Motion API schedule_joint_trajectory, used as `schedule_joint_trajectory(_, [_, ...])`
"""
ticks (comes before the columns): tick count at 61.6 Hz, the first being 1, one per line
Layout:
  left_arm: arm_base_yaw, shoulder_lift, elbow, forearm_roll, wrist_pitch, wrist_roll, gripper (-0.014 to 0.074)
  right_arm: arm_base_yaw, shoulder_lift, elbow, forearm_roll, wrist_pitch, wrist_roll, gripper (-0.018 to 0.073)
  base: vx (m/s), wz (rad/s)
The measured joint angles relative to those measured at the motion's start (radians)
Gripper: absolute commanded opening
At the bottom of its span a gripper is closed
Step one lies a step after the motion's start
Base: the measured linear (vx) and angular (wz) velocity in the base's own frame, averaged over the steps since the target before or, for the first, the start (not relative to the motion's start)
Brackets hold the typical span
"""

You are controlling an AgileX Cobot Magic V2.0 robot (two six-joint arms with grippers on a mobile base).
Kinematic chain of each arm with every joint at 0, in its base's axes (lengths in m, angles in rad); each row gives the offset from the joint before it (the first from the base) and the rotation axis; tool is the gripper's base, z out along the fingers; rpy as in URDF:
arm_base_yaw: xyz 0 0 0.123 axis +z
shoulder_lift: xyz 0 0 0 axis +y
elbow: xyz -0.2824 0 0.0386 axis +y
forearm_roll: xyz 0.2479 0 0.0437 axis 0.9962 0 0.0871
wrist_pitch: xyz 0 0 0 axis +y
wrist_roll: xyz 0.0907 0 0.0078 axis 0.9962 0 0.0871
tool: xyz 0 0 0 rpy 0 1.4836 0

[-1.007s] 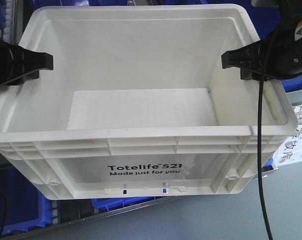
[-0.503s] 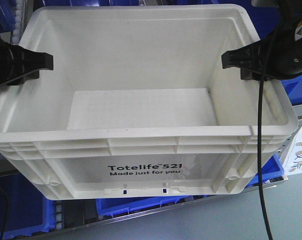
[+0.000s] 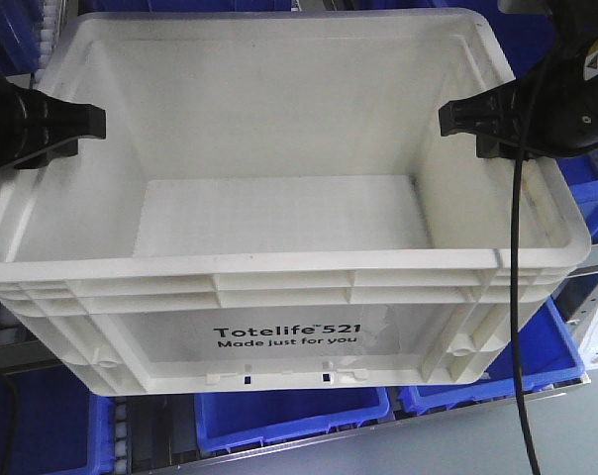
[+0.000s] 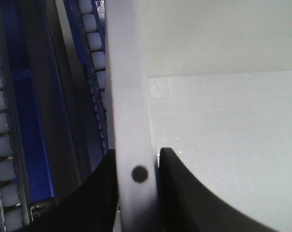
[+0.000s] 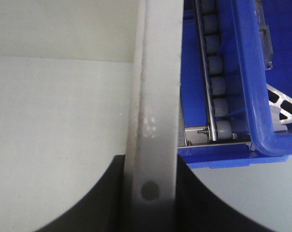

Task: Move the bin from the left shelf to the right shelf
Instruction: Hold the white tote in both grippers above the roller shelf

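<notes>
The bin fills the middle of the front view. It is a white, smooth-walled rectangular plastic tote, ribbed under its rim, with black print on the near side. My left claw is closed narrow on its left wall, a black finger against each face. My right claw pinches the right wall likewise. Blue plastic bins line the frame's bottom, and white rollers run beside the right wall.
</notes>
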State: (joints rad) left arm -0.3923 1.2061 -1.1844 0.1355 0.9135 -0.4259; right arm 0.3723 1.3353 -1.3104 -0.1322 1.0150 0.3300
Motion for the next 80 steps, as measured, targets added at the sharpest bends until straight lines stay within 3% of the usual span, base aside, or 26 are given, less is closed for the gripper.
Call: schedule_joint_trajectory(80, [0.000,0.000,0.000,0.000,0.000,0.000,0.0144,0.000,0.000,0.000,0.000,0.000,0.000,-0.0008,0.05,0.09])
